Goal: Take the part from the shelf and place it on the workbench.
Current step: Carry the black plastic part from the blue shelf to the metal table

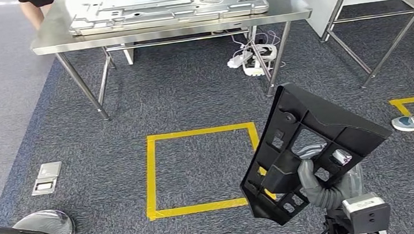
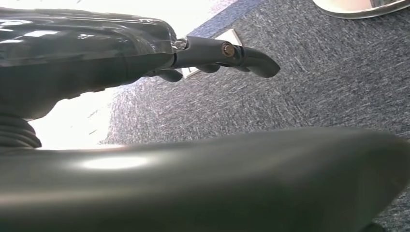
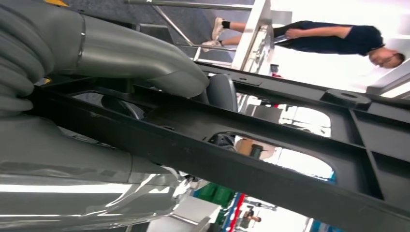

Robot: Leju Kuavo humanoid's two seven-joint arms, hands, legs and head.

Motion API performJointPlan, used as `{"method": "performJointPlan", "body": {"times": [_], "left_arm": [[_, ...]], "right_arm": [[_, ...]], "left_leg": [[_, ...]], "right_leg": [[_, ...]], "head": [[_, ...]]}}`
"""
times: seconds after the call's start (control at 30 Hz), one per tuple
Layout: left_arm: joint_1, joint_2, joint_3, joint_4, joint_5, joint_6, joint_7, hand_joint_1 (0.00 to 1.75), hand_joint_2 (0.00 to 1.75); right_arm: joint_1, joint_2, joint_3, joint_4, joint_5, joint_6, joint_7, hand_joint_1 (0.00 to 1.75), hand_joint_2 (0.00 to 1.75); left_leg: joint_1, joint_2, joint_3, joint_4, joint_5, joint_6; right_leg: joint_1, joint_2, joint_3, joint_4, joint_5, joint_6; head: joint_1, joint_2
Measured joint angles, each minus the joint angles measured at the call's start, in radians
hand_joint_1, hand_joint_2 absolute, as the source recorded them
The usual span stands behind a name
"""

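The black moulded plastic part [image 1: 312,146], a ribbed panel with several cut-out windows, is being held up off the floor, tilted, above the dark grey carpet [image 1: 190,89] and well short of the stainless steel workbench [image 1: 275,12]. It is being gripped near its lower end by the right hand [image 1: 315,182], whose grey thumb and fingers are wrapped through and around one of the frame's bars; in the right wrist view the same bar [image 3: 203,154] is being clamped between thumb and palm.

The left hand [image 2: 227,53] is hanging low beside the body over the carpet; its dark fingers are being held loosely apart with nothing in them.

A large flat silver metal plate [image 1: 170,7] is already occupying most of the bench top, so the part would best be carried level and set down on a bare strip near the front edge. The yellow tape square [image 1: 151,175] on the floor is probably the standing mark; the grip should be kept firm until the part is resting flat.
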Motion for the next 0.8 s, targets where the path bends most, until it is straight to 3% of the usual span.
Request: {"method": "performJointPlan", "body": {"times": [0.07, 0.1, 0.17, 0.2, 0.23, 0.27, 0.33, 0.4, 0.57, 0.63, 0.7, 0.73, 0.77, 0.8], "left_arm": [[-0.001, -0.001, 0.0, 0.0, -0.001, -0.001, -0.001, 0.0, 1.75], [-0.002, -0.001, 0.0, 0.0, -0.001, -0.002, -0.001, 0.0, 1.75], [-0.002, -0.001, 0.0, 0.0, -0.001, -0.005, -0.001, 0.0, 1.75], [-0.002, -0.001, 0.0, 0.0, -0.001, -0.006, -0.001, 0.0, 1.75], [-0.001, -0.001, 0.0, 0.0, -0.001, -0.006, 0.0, 0.0, 1.75], [0.0, -0.001, 0.0, 0.0, -0.001, -0.006, 0.0, 0.0, 1.75], [0.001, -0.002, 0.0, 0.0, -0.001, -0.006, 0.0, 0.0, 1.75], [0.0, -0.001, 0.0, 0.0, 0.0, -0.006, 0.0, 0.0, 1.75], [-0.003, -0.001, 0.0, 0.0, 0.0, -0.006, -0.001, 0.0, 1.75], [-0.004, -0.001, 0.0, 0.0, 0.001, -0.006, -0.001, 0.0, 1.75], [-0.002, -0.001, 0.0, 0.0, 0.001, -0.006, -0.001, 0.0, 1.75], [0.0, -0.001, 0.0, 0.0, 0.001, -0.006, -0.001, 0.0, 1.75], [0.001, -0.001, 0.0, 0.0, 0.001, -0.006, -0.001, 0.0, 1.75], [0.002, -0.001, 0.0, 0.0, 0.001, -0.006, -0.001, 0.0, 1.75]], "right_arm": [[0.0, 0.0, 0.0, -0.002, 0.0, 0.0, 0.0, 1.75, 1.75], [0.0, 0.0, 0.0, -0.003, 0.0, 0.0, -0.001, 1.75, 1.75], [0.0, -0.001, 0.001, -0.003, 0.0, 0.0, -0.002, 1.75, 1.75], [0.001, -0.001, 0.001, -0.003, 0.0, 0.0, -0.001, 1.75, 1.75], [0.002, -0.002, 0.001, -0.003, 0.0, 0.0, -0.001, 1.75, 1.75], [0.003, -0.002, 0.001, -0.002, 0.0, 0.0, -0.001, 1.75, 1.75], [0.003, -0.003, 0.001, -0.002, 0.0, 0.0, -0.001, 1.75, 1.75], [0.003, -0.003, 0.001, 0.0, 0.0, 0.0, -0.001, 1.75, 1.75], [0.003, -0.003, -0.001, 0.001, 0.001, 0.0, -0.001, 1.75, 1.75], [0.003, -0.003, -0.001, 0.001, 0.002, 0.0, -0.001, 1.75, 1.75], [0.003, -0.003, -0.001, 0.001, 0.001, 0.0, -0.001, 1.75, 1.75], [0.003, -0.003, -0.001, 0.001, 0.001, 0.0, -0.001, 1.75, 1.75], [0.003, -0.003, -0.002, 0.001, 0.001, 0.0, -0.001, 1.75, 1.75], [0.003, -0.003, -0.002, 0.001, 0.002, 0.0, -0.001, 1.75, 1.75]], "left_leg": [[0.006, 0.002, 0.014, -0.021, 0.008, 0.009], [0.009, 0.004, 0.021, -0.03, 0.012, 0.013], [0.01, 0.005, 0.026, -0.033, 0.012, 0.015], [0.011, 0.005, 0.027, -0.033, 0.01, 0.015], [0.011, 0.005, 0.029, -0.033, 0.008, 0.013], [0.013, 0.004, 0.032, -0.032, 0.005, 0.01], [0.018, 0.002, 0.041, -0.027, -0.007, -0.002], [0.017, 0.0, 0.044, -0.016, -0.021, -0.018], [0.017, 0.001, 0.038, 0.008, -0.044, -0.034], [0.019, 0.003, -0.007, 0.1, -0.09, -0.044], [0.021, 0.003, -0.081, 0.231, -0.135, -0.048], [0.021, 0.004, -0.106, 0.268, -0.136, -0.048], [0.021, 0.004, -0.115, 0.267, -0.116, -0.045], [0.02, 0.004, -0.104, 0.227, -0.078, -0.041]], "right_leg": [[0.002, 0.001, -0.004, 0.019, -0.015, 0.005], [0.003, 0.001, -0.018, 0.055, -0.036, 0.006], [0.003, 0.002, -0.078, 0.171, -0.091, 0.008], [0.002, 0.002, -0.109, 0.225, -0.107, 0.011], [0.001, 0.001, -0.128, 0.253, -0.105, 0.013], [0.0, 0.001, -0.129, 0.243, -0.083, 0.016], [-0.004, 0.001, -0.083, 0.129, -0.006, 0.023], [-0.004, 0.003, -0.04, 0.03, 0.03, 0.02], [-0.003, 0.003, -0.03, 0.016, 0.015, -0.014], [-0.004, -0.002, -0.026, 0.015, 0.011, -0.024], [-0.004, -0.005, -0.022, 0.016, 0.006, -0.029], [-0.004, -0.005, -0.019, 0.016, 0.003, -0.03], [-0.004, -0.005, -0.014, 0.016, 0.0, -0.029], [-0.003, -0.004, -0.007, 0.016, -0.005, -0.029]], "head": [[0.0, 0.0], [0.0, 0.0], [0.001, 0.0], [0.001, 0.0], [0.001, 0.0], [0.001, 0.0], [0.001, 0.0], [0.001, 0.0], [0.0, 0.0], [0.0, 0.0], [0.0, 0.0], [0.0, 0.0], [0.0, 0.0], [0.0, 0.0]]}}
